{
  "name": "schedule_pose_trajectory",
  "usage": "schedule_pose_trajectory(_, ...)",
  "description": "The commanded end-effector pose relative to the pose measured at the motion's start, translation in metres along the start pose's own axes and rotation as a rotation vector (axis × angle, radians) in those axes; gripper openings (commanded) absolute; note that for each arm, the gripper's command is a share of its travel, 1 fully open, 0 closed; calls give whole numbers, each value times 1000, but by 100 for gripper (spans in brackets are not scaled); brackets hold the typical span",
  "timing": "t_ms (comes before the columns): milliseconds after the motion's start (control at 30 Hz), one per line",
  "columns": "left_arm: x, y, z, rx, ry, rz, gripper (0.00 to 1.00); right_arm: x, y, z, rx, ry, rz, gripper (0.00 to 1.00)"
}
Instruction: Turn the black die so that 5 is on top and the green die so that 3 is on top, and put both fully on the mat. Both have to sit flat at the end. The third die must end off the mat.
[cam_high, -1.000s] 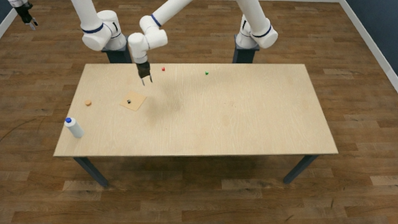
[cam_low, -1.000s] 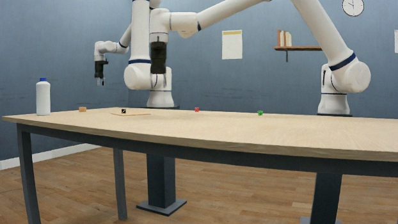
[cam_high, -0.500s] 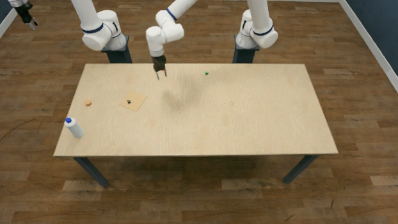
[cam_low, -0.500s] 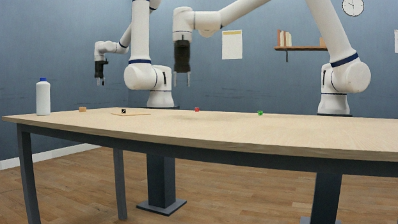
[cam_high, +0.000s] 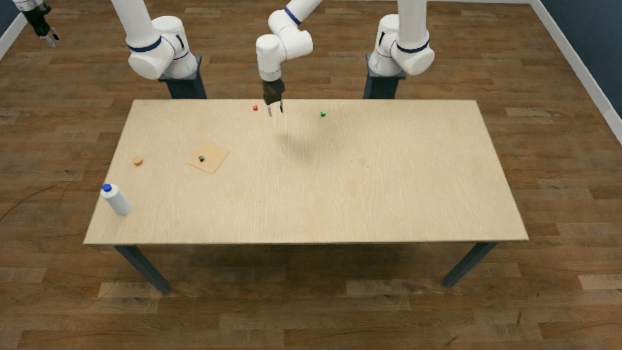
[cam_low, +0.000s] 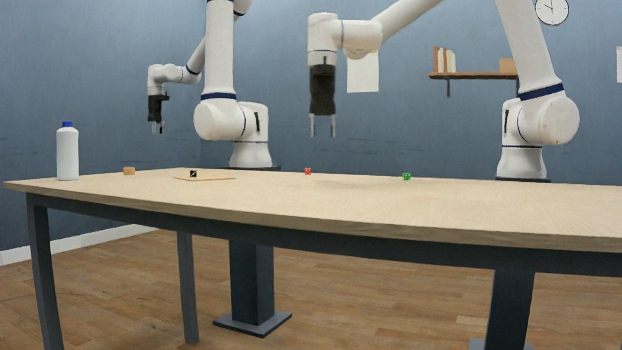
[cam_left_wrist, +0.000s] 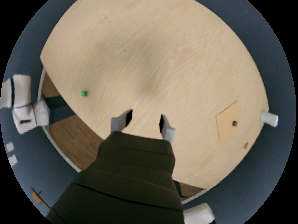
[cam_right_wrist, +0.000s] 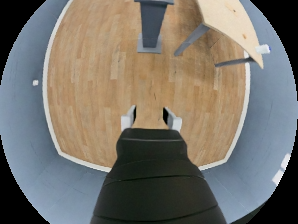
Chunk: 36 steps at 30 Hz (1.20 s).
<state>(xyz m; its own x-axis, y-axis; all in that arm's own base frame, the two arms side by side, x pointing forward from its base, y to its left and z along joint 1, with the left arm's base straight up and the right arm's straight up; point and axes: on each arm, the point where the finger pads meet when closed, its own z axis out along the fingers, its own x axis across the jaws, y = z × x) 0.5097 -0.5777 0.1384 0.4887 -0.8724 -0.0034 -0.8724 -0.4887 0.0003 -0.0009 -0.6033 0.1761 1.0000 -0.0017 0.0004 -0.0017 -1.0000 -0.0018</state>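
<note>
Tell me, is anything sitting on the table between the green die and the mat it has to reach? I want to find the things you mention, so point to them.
Yes: the red die (cam_high: 255, 108) (cam_low: 307, 171) sits roughly between the green die (cam_high: 323, 114) (cam_low: 406, 176) (cam_left_wrist: 84, 93) and the mat (cam_high: 215, 162) (cam_low: 220, 179) (cam_left_wrist: 223, 131), nearer the back edge.

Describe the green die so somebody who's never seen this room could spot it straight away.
On the long wooden table, look along the edge nearest the arms' pedestals. Near that edge sits a tiny green die. Unlike the black die, it is off the mat, and it's the only green one.
</note>
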Motion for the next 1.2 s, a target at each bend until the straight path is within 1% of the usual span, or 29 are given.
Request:
schedule_pose_trajectory(0,-36,-1,1,0,3,9,100,0,1,-1,-2,0,0,100)
schedule_pose_trajectory(33,-49,-1,3,0,3,13,100,0,1,-1,-2,0,0,100)
schedule_pose_trajectory(133,-73,-2,6,0,3,19,100,0,1,-1,-2,0,0,100)
schedule_pose_trajectory(167,-75,-2,7,0,3,20,100,0,1,-1,-2,0,0,100)
schedule_pose_trajectory(200,-88,-2,9,0,3,23,100,0,1,-1,-2,0,0,100)
schedule_pose_trajectory(300,-111,-3,12,0,3,29,100,0,1,-1,-2,0,0,100)
schedule_pose_trajectory(333,-112,-3,13,0,3,30,100,0,1,-1,-2,0,0,100)
schedule_pose_trajectory(400,-133,-4,16,0,3,35,100,0,1,-1,-2,0,0,100)
schedule_pose_trajectory(500,-134,-4,17,0,3,35,100,0,1,-1,-2,0,0,100)
schedule_pose_trajectory(667,-181,-6,26,0,3,47,100,0,1,-1,-2,0,0,100)
schedule_pose_trajectory(800,-209,-7,33,0,3,55,100,0,1,-1,-2,0,0,100)
schedule_pose_trajectory(967,-232,-8,39,0,3,60,100,0,1,-1,-2,0,0,100)
schedule_pose_trajectory(1167,-241,-8,41,0,3,63,100,0,1,-1,-2,0,0,100)
